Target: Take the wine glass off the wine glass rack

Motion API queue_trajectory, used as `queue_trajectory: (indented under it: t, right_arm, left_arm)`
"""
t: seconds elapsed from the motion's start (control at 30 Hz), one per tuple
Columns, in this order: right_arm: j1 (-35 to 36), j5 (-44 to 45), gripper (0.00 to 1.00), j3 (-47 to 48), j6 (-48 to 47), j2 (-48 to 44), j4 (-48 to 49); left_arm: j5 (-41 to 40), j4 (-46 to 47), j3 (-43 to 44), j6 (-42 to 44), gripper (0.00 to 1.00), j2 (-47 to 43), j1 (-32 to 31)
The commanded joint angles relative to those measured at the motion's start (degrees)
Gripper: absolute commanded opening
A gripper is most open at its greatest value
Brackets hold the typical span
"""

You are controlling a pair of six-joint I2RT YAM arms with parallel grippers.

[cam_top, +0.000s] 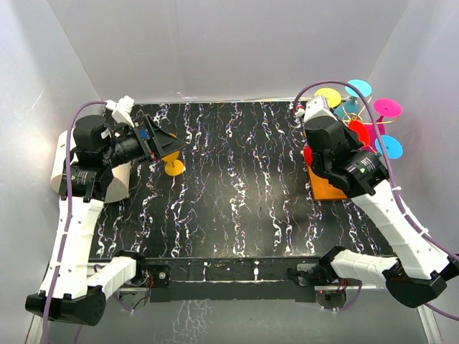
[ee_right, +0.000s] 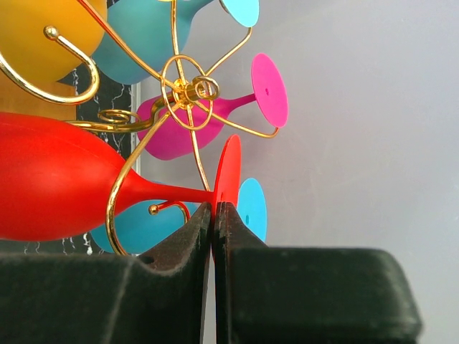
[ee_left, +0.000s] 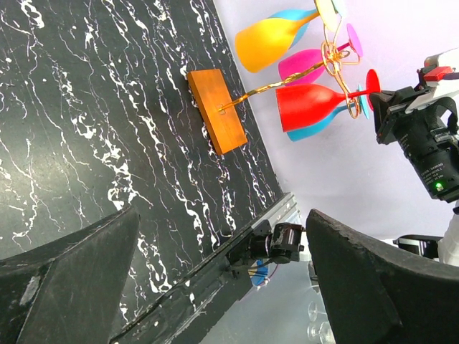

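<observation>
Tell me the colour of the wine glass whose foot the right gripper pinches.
The wine glass is red; the right wrist view shows it best.

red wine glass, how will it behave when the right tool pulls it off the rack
Probably light and stiff: the red wine glass looks like matte plastic. The right tool pinches only its thin foot, so the bowl may sag or twist. Its stem sits in a gold hook, so it could snag and tip the rack.

Black worktop (cam_top: 244,186) veined with white spread beneath me, white cylinder (cam_top: 57,161) standing at its left edge, pale grey walls (cam_top: 215,43) around it, aluminium rail (ee_left: 282,213) along my near edge
</observation>
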Motion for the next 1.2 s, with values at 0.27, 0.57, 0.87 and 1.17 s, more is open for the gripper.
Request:
queue_trajectory:
  t: [0.27,0.57,0.87,1.17]
  right_arm:
    - [-1.86,0.42,0.0,-2.78,2.02,-3.34,0.97]
    - [-2.84,-0.74,0.0,0.01,3.59,-1.26,0.39]
    - [-2.78,-2.37,0.0,-3.62,4.69,-7.82,-1.15]
    - [-2.26,-8.27,0.0,-6.05,3.46,-13.97,-2.64]
  left_arm:
    - [2.12,-1.31,4.44,-0.17,0.99,-1.33,-0.27]
    - [2.35,-1.38,4.41,-0.1,0.99,-1.55,-0.26]
    - [2.87,-0.05,3.61,-0.14,0.99,-0.38,-0.26]
    - [2.03,0.11,2.89,-0.22,0.99,0.53,-0.27]
